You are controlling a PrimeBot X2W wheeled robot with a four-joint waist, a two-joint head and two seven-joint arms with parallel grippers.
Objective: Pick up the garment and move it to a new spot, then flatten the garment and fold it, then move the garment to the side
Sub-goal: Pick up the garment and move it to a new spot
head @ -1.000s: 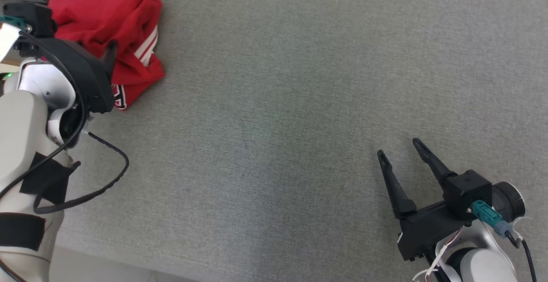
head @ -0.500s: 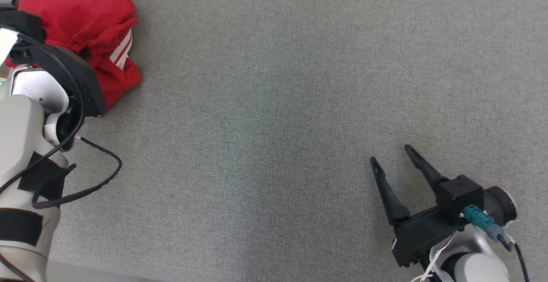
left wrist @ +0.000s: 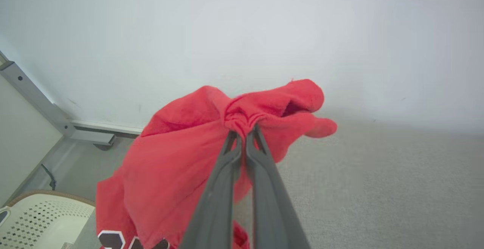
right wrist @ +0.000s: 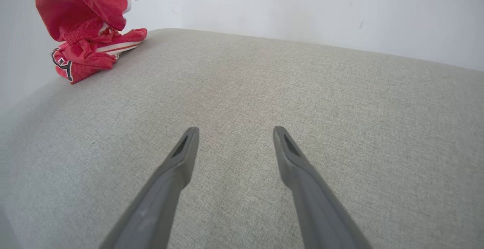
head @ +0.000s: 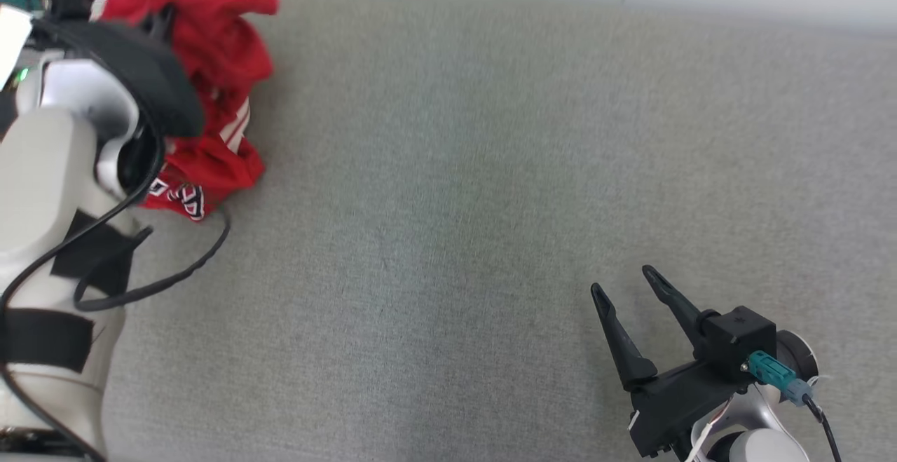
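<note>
The left gripper (left wrist: 242, 130) clamps the red garment (left wrist: 177, 166) at the bench's (head: 455, 202) far-left corner while the right gripper (head: 622, 278) idles wide; the pick-up is in hand, and carrying it clear toward mid-bench likely follows.

Head view: high up, facing steeply down on the grey surface (head: 455, 202). Left wrist view: very near the red garment (left wrist: 177, 166), facing the wall (left wrist: 227, 22). Right wrist view: low, skimming the surface; shares garment, wall.

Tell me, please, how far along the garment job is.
Done: the left gripper is shut on a bunch of the red garment. In hand: the lift, with its lower end resting on the grey surface. Left: moving, flattening, folding, setting aside; the right gripper is open.
</note>
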